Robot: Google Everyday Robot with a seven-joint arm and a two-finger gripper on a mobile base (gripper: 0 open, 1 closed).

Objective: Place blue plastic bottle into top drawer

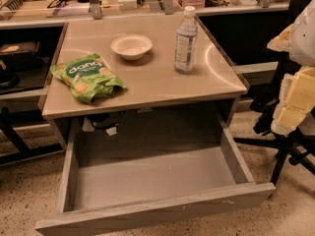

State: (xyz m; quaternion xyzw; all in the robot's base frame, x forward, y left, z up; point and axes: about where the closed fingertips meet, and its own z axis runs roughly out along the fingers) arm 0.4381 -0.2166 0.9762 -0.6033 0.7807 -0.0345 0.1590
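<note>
Item 1: gripper point(289, 107), at the right edge beside the table point(162, 80), well apart from the bottle; it was open, but whether it touched anything could not be told.
Item 2: bottle point(186, 39), upright on the table's right rear, white cap on, just right of the bowl.
Item 3: bowl point(131, 46), white, its inside plain and pale.
Item 4: green snack bag point(87, 76), lying at the table's left front.
Item 5: drawer point(147, 216), pulled out below the tabletop, showing a bare grey floor.
</note>
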